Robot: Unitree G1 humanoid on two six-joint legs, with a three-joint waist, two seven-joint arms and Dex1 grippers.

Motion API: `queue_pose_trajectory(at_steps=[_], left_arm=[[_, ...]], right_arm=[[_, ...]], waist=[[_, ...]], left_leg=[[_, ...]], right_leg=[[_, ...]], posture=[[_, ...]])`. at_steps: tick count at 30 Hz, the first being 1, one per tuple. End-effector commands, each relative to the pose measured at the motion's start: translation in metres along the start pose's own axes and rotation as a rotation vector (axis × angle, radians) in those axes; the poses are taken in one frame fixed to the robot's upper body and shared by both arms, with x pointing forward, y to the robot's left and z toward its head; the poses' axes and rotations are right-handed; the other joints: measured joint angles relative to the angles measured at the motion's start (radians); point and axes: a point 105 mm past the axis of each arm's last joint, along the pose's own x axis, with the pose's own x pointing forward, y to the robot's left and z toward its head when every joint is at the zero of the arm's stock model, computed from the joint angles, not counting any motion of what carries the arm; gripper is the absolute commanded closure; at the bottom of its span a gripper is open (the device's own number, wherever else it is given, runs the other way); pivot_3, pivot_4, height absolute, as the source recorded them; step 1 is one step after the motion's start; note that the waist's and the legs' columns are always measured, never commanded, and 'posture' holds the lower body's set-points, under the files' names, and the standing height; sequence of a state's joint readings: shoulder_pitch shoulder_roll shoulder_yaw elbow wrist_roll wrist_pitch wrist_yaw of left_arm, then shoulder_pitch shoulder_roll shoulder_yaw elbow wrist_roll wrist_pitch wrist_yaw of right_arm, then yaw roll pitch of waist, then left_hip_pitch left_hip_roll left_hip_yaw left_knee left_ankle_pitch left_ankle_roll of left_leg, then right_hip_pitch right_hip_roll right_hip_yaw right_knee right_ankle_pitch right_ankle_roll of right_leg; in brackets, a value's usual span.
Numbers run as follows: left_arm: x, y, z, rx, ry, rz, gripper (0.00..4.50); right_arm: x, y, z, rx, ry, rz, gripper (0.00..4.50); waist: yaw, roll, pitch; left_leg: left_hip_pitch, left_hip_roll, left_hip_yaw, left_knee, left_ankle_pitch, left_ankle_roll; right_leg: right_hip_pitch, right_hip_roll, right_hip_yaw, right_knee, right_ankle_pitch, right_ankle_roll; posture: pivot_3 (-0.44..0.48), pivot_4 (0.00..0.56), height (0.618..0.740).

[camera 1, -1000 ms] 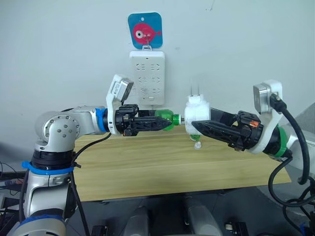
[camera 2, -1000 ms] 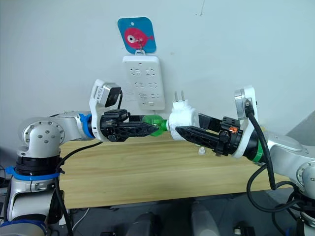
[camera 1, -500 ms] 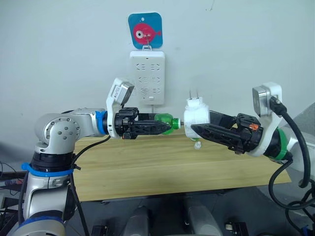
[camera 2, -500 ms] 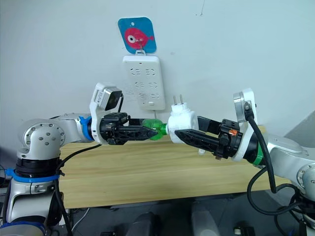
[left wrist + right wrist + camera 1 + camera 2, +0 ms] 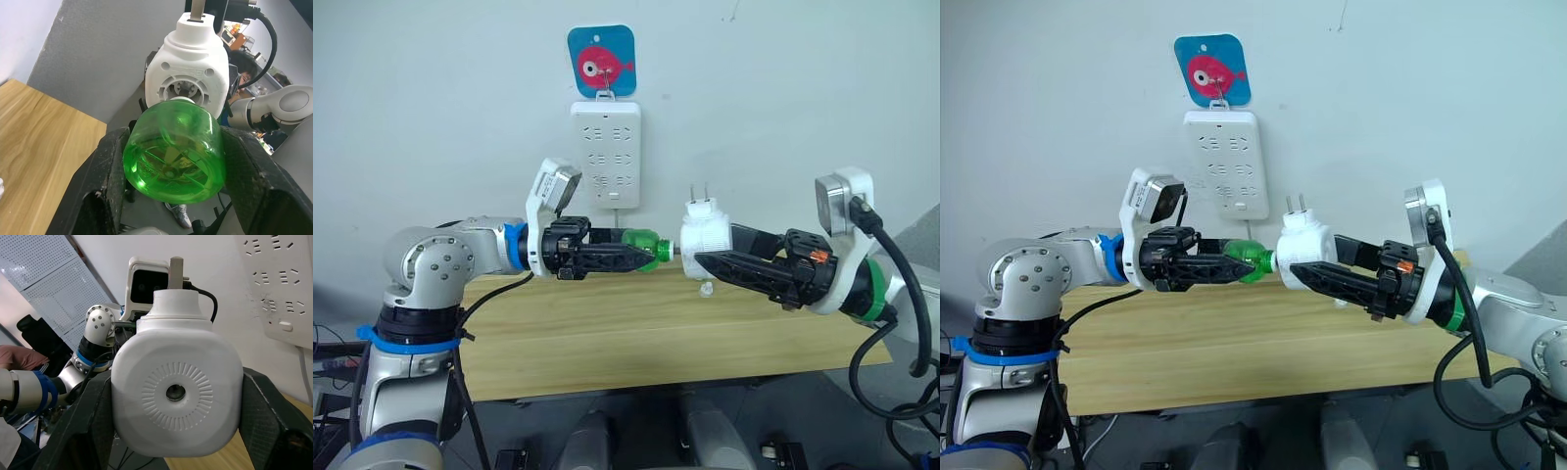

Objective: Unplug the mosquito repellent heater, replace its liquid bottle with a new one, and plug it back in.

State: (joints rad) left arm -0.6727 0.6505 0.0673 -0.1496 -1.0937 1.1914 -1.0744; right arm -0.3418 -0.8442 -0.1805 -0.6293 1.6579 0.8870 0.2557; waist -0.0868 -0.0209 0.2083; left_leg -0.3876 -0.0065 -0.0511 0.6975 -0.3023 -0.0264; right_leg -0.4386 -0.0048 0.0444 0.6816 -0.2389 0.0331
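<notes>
My left gripper (image 5: 644, 257) is shut on a green liquid bottle (image 5: 644, 245), held level with its neck pointing at the mosquito repellent heater (image 5: 706, 235). The heater is a white rounded unit with its two plug prongs pointing up. My right gripper (image 5: 701, 258) is shut on it above the table. In the left wrist view the bottle (image 5: 173, 156) sits between the black fingers (image 5: 110, 166), with its neck at the round opening in the heater's (image 5: 190, 63) underside. The right wrist view faces the heater's (image 5: 176, 391) vented side.
A white power strip (image 5: 606, 155) hangs on the wall behind the bottle, under a blue fish-print hook (image 5: 602, 59). The wooden table (image 5: 656, 333) lies below both arms. A small white piece (image 5: 706, 289) rests on it under the heater.
Both grippers have shifted slightly. The gap between the bottle's neck and the heater has stayed about the same. Both things stay gripped.
</notes>
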Motion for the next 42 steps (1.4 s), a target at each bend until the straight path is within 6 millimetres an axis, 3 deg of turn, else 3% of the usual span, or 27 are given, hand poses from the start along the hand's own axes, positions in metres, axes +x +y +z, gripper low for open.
queue_pose_trajectory(at_steps=[1, 25, 42], left_arm=[[0.01, -0.019, 0.004, 0.037, 0.003, -0.122, 2.06], [0.009, -0.001, 0.005, 0.026, -0.061, -0.02, 2.06], [0.012, -0.01, 0.0, -0.01, -0.054, -0.071, 2.06]], right_arm=[[0.003, 0.006, -0.003, -0.036, 0.014, 0.011, 1.54], [-0.003, 0.013, 0.0, 0.02, -0.004, 0.031, 1.54], [-0.005, 0.012, 0.001, 0.047, -0.02, 0.026, 1.54]], waist=[[0.0, 0.0, 0.0], [0.0, 0.0, 0.0], [0.0, 0.0, 0.0]], left_leg=[[0.0, 0.0, 0.0, 0.0, 0.0, 0.0], [0.0, 0.0, 0.0, 0.0, 0.0, 0.0], [0.0, 0.0, 0.0, 0.0, 0.0, 0.0]], right_leg=[[0.0, 0.0, 0.0, 0.0, 0.0, 0.0], [0.0, 0.0, 0.0, 0.0, 0.0, 0.0], [0.001, 0.0, 0.0, 0.0, 0.0, 0.0]], posture=[[-0.149, 0.14, 0.73], [-0.154, 0.148, 0.73], [-0.151, 0.149, 0.73]])
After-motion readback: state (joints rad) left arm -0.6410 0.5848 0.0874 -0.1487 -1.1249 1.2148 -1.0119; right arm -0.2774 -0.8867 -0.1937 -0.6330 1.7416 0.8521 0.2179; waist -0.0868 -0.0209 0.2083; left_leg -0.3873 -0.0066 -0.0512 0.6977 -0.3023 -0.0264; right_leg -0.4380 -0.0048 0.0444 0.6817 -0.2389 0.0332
